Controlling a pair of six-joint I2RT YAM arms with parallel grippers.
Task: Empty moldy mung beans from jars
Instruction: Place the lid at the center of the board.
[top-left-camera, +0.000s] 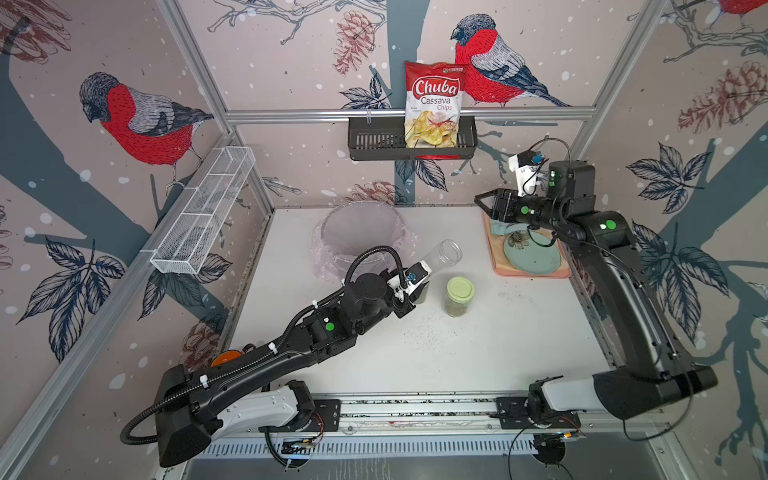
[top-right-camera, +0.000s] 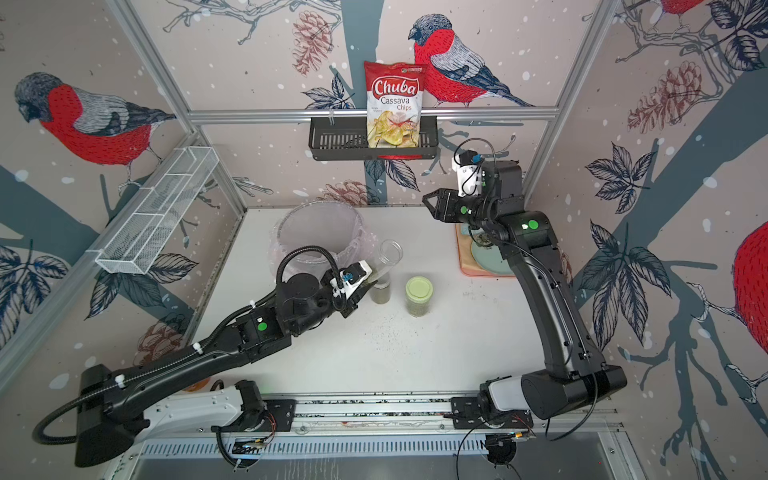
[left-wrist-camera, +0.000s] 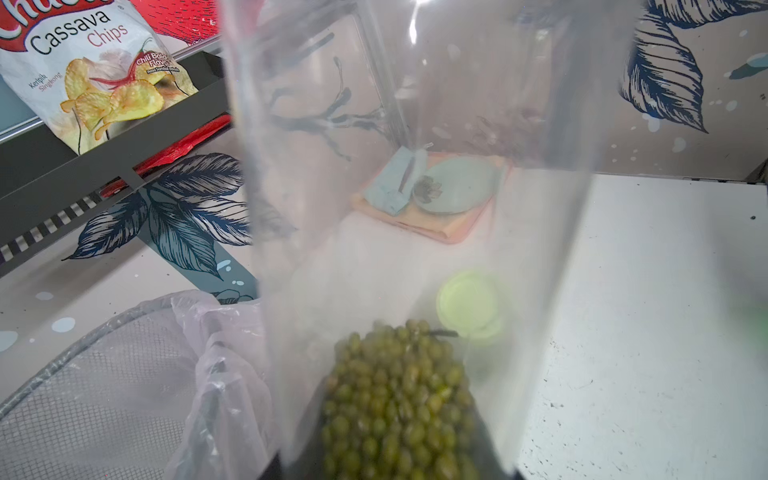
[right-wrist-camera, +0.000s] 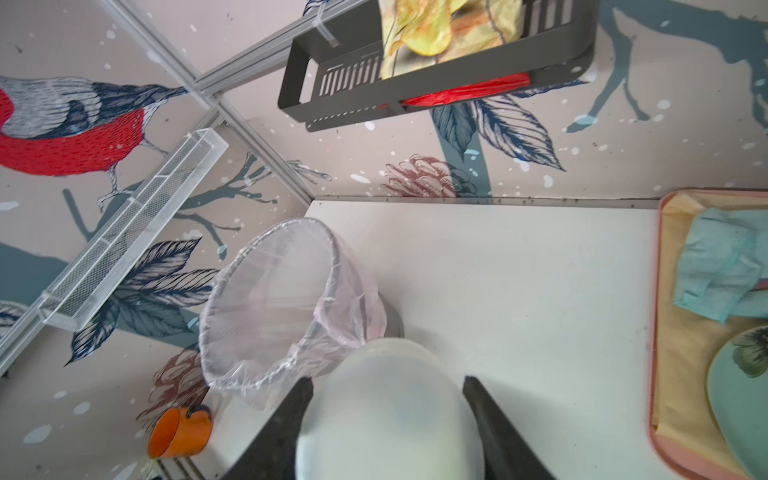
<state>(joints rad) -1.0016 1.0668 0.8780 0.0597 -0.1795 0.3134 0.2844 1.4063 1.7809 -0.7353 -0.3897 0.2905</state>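
Mung beans (left-wrist-camera: 395, 407), small, round and green, sit low in the clear tube (top-left-camera: 442, 255) clamped by my left gripper (top-right-camera: 370, 284); my right gripper (right-wrist-camera: 387, 380) pinches a smooth whitish lid (right-wrist-camera: 386, 419).

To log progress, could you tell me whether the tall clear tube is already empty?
No, small olive-green mung beans lie at the closed end of the tall clear tube.

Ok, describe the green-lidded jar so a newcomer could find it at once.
Look at the white table, near its middle. Just right of the tall open tube stands a short glass jar. Its pale green lid sets it apart; the tube has none.
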